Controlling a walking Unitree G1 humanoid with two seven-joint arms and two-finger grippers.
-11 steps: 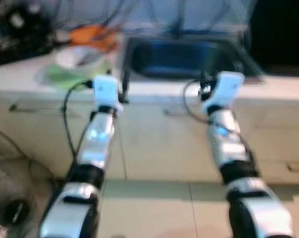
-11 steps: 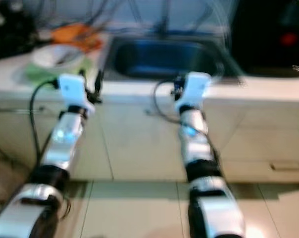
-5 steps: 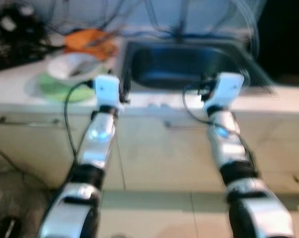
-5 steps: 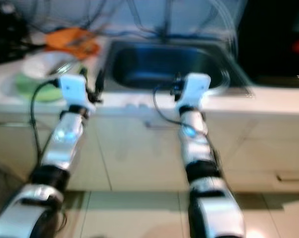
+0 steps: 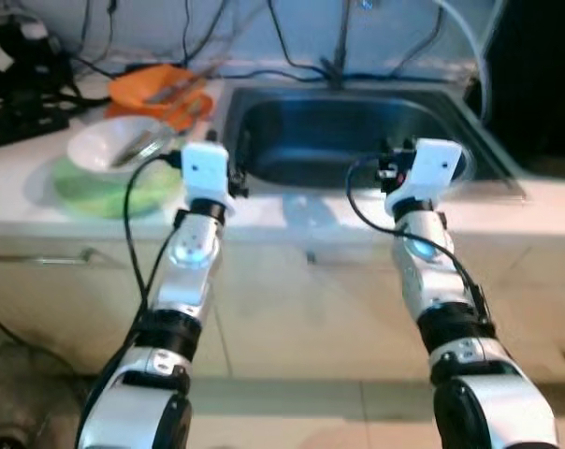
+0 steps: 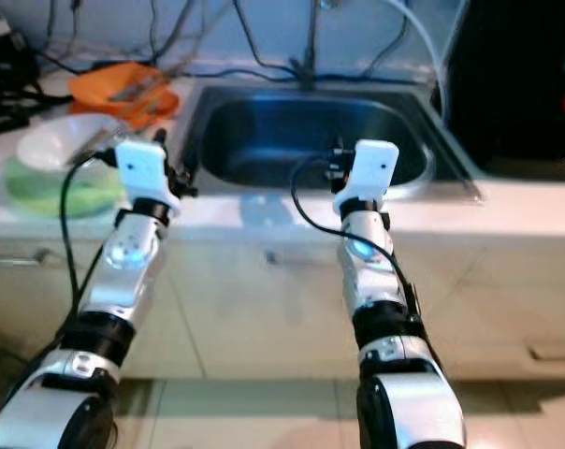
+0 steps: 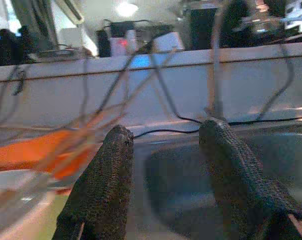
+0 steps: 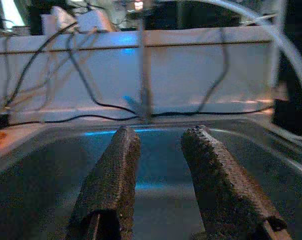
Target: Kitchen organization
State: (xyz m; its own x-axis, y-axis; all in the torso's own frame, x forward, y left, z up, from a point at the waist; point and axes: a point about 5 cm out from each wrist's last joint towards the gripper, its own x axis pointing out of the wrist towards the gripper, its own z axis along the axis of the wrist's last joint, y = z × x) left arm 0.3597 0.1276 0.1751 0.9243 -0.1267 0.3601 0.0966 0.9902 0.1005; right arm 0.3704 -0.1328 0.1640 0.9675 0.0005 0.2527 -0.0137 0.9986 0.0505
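Pale cream stone makes up the countertop (image 5: 292, 208) I am looking down on, running across the head views with flat cabinet fronts (image 5: 292, 299) beneath it and tiled floor (image 6: 264, 412) at 6 o'clock. Set into the counter at 12 o'clock is a dark steel sink (image 5: 353, 131), with a thin faucet stem (image 5: 340, 42) rising at its back rim and black cables (image 5: 292, 42) trailing along the white wall behind. At about 9 o'clock from the sink, on the counter, sits a green plate (image 5: 100, 187) with a white bowl (image 5: 109, 148) on top of it; something metallic lies in the bowl, though I cannot tell what. Just beyond the bowl, toward 11 o'clock, is an orange dish (image 5: 156, 89). Both silver arms reach forward over the counter's front edge. My left gripper (image 7: 166, 165) hangs at the sink's near left corner, just beside the plate, fingers (image 7: 103, 185) spread apart with nothing between them. My right gripper (image 8: 158, 170) is over the sink's near rim at about 3 o'clock from the left one, its fingers (image 8: 111, 180) also parted and empty, pointing across the basin toward the faucet.
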